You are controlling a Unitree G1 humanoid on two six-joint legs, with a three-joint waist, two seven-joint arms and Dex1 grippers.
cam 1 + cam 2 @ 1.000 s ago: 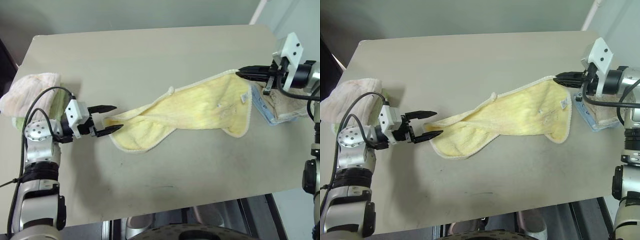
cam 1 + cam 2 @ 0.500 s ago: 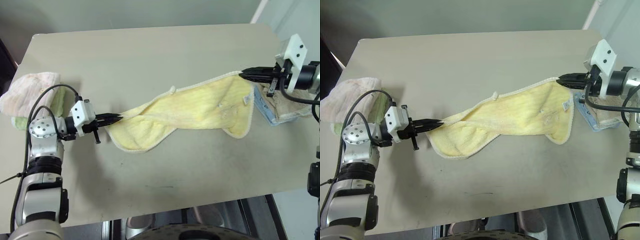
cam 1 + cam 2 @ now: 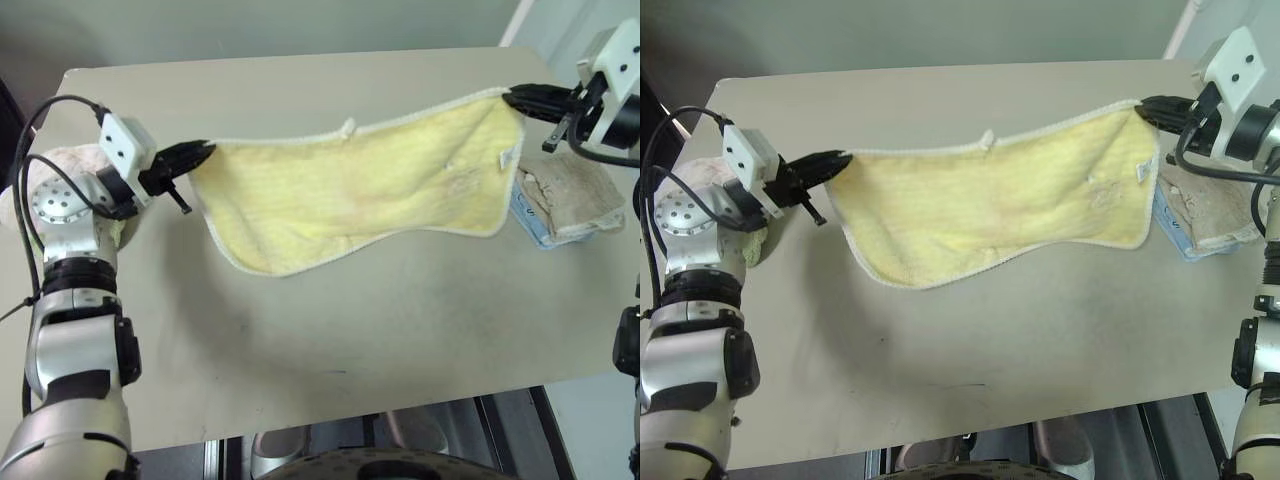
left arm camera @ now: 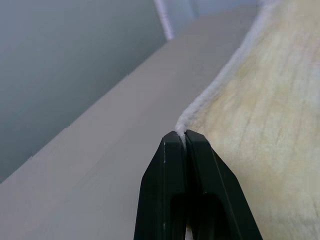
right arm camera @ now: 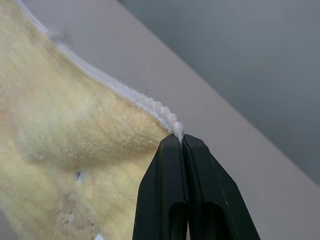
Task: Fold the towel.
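The pale yellow towel point(image 3: 360, 190) with a cream hem hangs stretched out above the table, spread flat between my two grippers. My left gripper point(image 3: 203, 151) is shut on the towel's left top corner, and the wrist view shows the hem point(image 4: 186, 119) pinched at its tips point(image 4: 181, 134). My right gripper point(image 3: 512, 97) is shut on the right top corner, with the hem point(image 5: 165, 115) caught between its tips point(image 5: 180, 137). The towel's lower edge sags toward the table point(image 3: 400, 330).
A pinkish-white towel point(image 3: 695, 172) lies at the table's left edge behind my left arm. A beige-tan towel point(image 3: 568, 195) on a blue-edged item rests at the right edge, under my right gripper. The table's front edge runs well clear of the yellow towel.
My left gripper closed on the towel's left corner, then both grippers rose and moved apart, lifting the crumpled towel off the table and pulling it out flat.
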